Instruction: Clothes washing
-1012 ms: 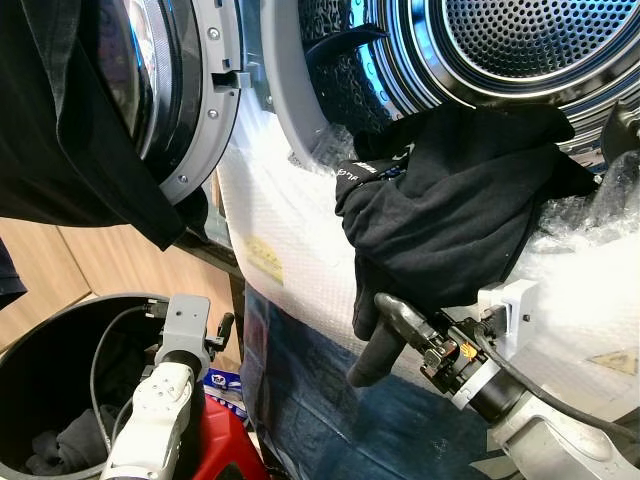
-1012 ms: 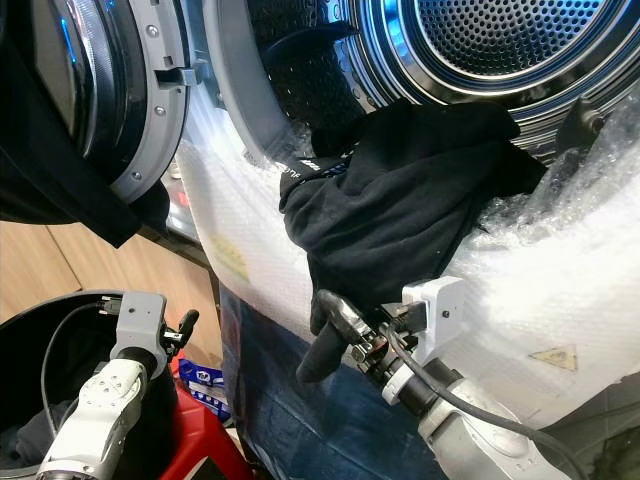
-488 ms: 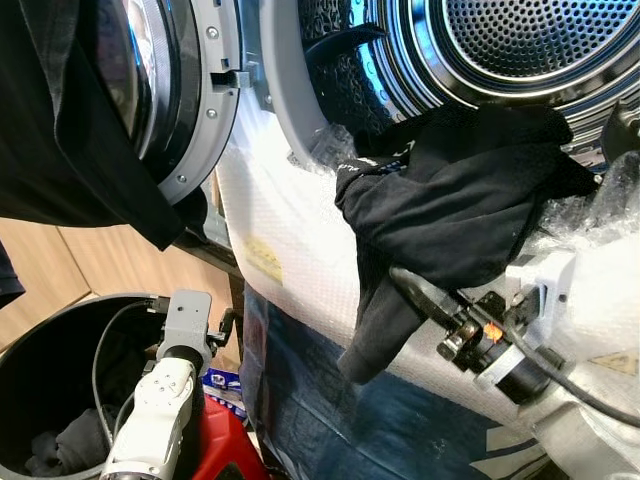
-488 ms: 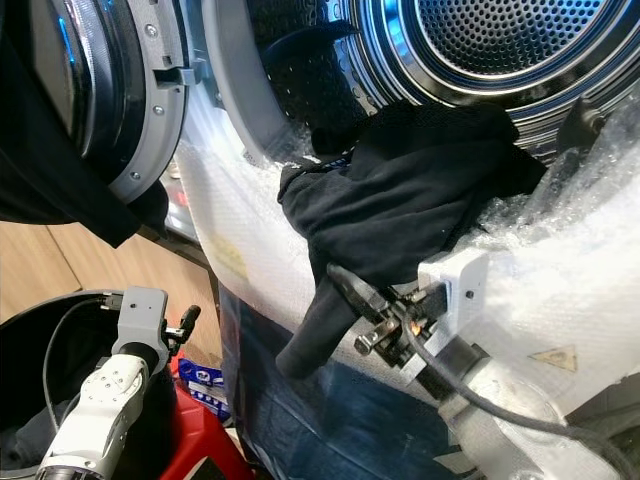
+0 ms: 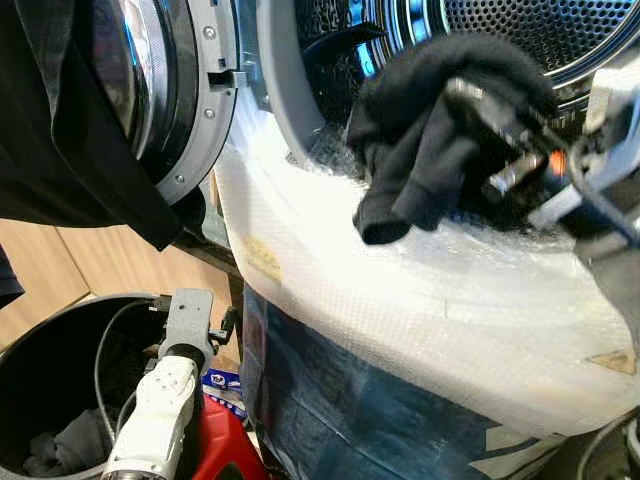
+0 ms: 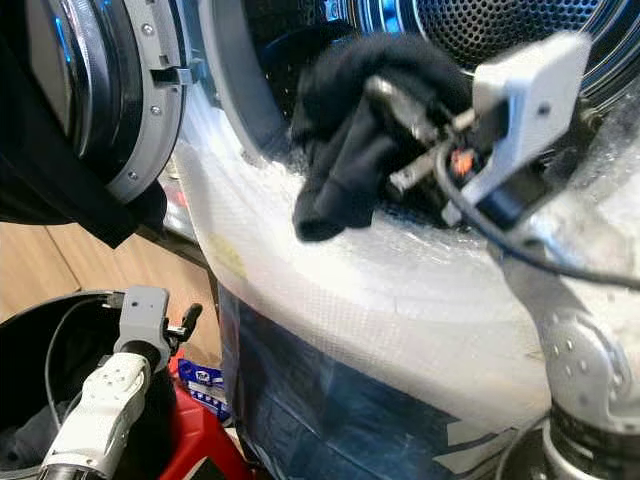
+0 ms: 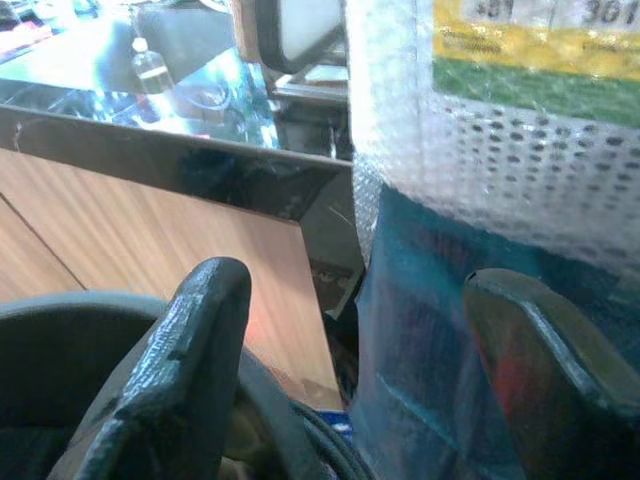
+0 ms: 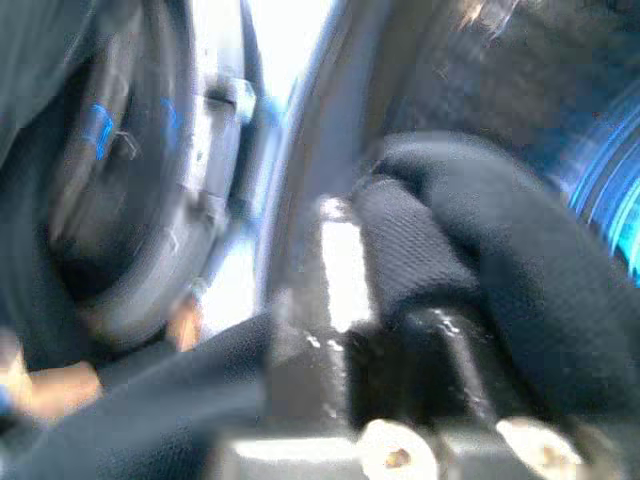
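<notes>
A black garment (image 5: 400, 170) is bunched at the lower lip of the washing machine's open drum (image 5: 560, 30), one end drooping over the bubble-wrapped front. My right gripper (image 5: 462, 100) is raised at the drum mouth and is shut on the garment, whose cloth wraps around a black finger (image 8: 440, 340) in the right wrist view. My left arm (image 5: 165, 400) hangs low beside a black laundry basket (image 5: 50, 330) holding some dark clothes. The left gripper (image 7: 360, 380) is open with nothing between its fingers.
The machine's round door (image 5: 190, 100) stands open at the left, with a dark cloth (image 5: 60, 130) draped over it. Bubble wrap (image 5: 400, 290) covers the machine's front above a blue panel. A red object (image 5: 225, 440) sits by the basket, with wooden cabinets behind.
My right gripper has risen from below the drum's lip to the drum mouth, carrying the hanging part of the black garment up with it. The left arm has stayed put.
</notes>
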### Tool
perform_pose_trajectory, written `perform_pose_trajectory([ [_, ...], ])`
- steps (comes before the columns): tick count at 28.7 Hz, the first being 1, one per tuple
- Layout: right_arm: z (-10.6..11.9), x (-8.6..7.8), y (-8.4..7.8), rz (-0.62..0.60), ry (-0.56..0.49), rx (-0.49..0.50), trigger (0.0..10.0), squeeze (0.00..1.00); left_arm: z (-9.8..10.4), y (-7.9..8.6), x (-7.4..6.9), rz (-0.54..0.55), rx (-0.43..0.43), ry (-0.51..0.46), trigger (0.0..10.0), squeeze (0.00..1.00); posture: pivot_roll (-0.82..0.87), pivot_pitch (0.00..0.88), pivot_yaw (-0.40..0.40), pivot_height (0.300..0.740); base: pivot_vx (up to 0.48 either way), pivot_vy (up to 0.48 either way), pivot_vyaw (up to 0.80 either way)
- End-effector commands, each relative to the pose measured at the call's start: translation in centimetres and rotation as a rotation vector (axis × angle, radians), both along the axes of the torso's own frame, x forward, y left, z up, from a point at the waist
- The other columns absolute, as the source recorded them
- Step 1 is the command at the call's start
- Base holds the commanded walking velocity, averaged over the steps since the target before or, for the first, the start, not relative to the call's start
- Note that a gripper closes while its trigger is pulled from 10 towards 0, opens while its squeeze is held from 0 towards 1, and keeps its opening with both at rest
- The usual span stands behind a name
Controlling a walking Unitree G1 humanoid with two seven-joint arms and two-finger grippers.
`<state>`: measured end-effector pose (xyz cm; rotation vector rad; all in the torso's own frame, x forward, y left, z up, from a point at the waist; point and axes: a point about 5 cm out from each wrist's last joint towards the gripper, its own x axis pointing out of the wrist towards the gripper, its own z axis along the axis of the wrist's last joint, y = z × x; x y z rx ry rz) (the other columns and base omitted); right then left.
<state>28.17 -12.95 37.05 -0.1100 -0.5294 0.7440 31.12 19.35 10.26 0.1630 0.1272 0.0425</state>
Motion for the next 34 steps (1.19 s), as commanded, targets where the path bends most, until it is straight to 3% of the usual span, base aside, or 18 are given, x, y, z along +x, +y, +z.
perform_pose_trajectory([
  [1,2.2,1.5,1.8,0.05,-0.064,-0.007,0.0,0.0,0.3,-0.5,0.3,-0.017,-0.01,-0.014,10.0,0.0,-0.04,0.0,-0.023,0.74,0.0,0.0,0.0],
  [2,2.9,2.8,2.6,0.045,-0.071,-0.032,0.0,0.0,0.4,-0.5,0.4,-0.019,-0.009,-0.015,10.0,0.0,-0.02,0.0,-0.024,0.74,0.0,0.0,0.0],
  [4,3.3,3.4,3.1,0.048,-0.077,-0.045,0.0,0.0,0.5,-0.5,0.5,-0.017,-0.009,-0.019,10.0,0.0,-0.02,0.0,-0.024,0.74,0.0,0.0,0.0],
  [5,4.7,4.8,4.2,0.051,-0.077,-0.042,0.0,0.0,0.7,-0.3,0.5,-0.013,-0.01,-0.026,10.0,0.0,-0.01,0.0,-0.022,0.74,0.0,0.0,0.0],
  [7,5.4,5.4,4.7,0.053,-0.073,-0.038,0.0,0.0,0.7,-0.3,0.5,-0.011,-0.009,-0.028,10.0,0.0,-0.01,0.0,-0.023,0.74,0.0,0.0,0.0],
  [9,7.2,7.7,5.7,-0.018,-0.031,-0.031,0.0,0.0,0.8,-0.1,0.5,-0.003,-0.008,-0.03,10.0,0.0,0.01,0.0,-0.029,0.74,0.0,0.0,0.0],
  [11,7.4,8.6,5.6,-0.081,-0.006,-0.035,0.0,0.0,0.7,-0.1,0.5,-0.001,-0.008,-0.03,10.0,0.0,0.01,0.0,-0.032,0.74,0.0,0.0,0.0],
  [12,7.7,9.6,5.4,-0.181,0.023,-0.043,0.0,0.0,0.7,0.0,0.4,0.0,-0.007,-0.031,10.0,0.0,0.02,0.0,-0.031,0.74,0.0,0.0,0.0],
  [15,8.4,11.6,2.5,-0.606,0.085,0.022,0.0,0.0,0.7,0.4,0.4,0.018,-0.003,-0.033,10.0,0.0,0.01,0.0,-0.024,0.74,0.0,0.0,0.0],
  [16,8.4,11.6,2.5,-0.606,0.085,0.022,0.0,0.0,0.7,0.4,0.4,0.018,-0.003,-0.033,10.0,0.0,0.01,0.0,-0.024,0.74,0.0,0.0,0.0],
  [17,8.2,12.0,0.3,-0.811,0.12,0.107,0.0,0.0,0.7,0.3,0.5,0.011,0.0,-0.034,10.0,0.0,0.01,0.0,-0.027,0.74,0.0,0.0,0.0],
  [21,7.5,12.4,-0.7,-0.89,0.15,0.139,0.0,0.0,1.0,-0.1,0.8,0.001,-0.003,-0.047,10.0,0.0,0.03,0.0,-0.029,0.74,0.0,0.0,0.0],
  [22,6.9,12.6,-0.6,-0.897,0.163,0.123,4.2,0.0,1.1,-0.2,0.9,0.003,-0.009,-0.051,10.0,0.0,0.03,0.0,-0.03,0.74,0.0,0.0,0.0],
  [23,6.2,12.9,-0.7,-0.917,0.18,0.12,6.2,0.0,1.0,-0.3,1.0,0.004,-0.012,-0.053,10.0,0.0,0.04,0.0,-0.034,0.74,0.0,0.0,0.0],
  [24,5.8,13.0,-0.8,-0.931,0.19,0.117,6.2,0.0,1.0,-0.4,1.0,0.005,-0.014,-0.054,10.0,0.0,0.04,0.0,-0.034,0.74,0.0,0.0,0.0],
  [25,4.9,13.3,-1.1,-0.944,0.228,0.128,10.0,0.0,1.1,-0.6,1.1,0.002,-0.019,-0.057,10.0,0.0,0.04,0.0,-0.036,0.74,0.0,0.0,0.0],
  [30,2.5,13.9,-1.6,-0.989,0.308,0.121,10.0,0.0,1.2,-1.3,1.2,-0.02,-0.03,-0.062,10.0,0.0,0.05,0.0,-0.043,0.74,0.0,0.0,0.0],
  [34,1.5,14.2,-0.8,-0.915,0.366,0.112,10.0,0.0,0.8,-1.5,0.9,-0.03,-0.03,-0.047,10.0,0.0,0.04,0.0,-0.039,0.74,0.0,0.0,0.0],
])
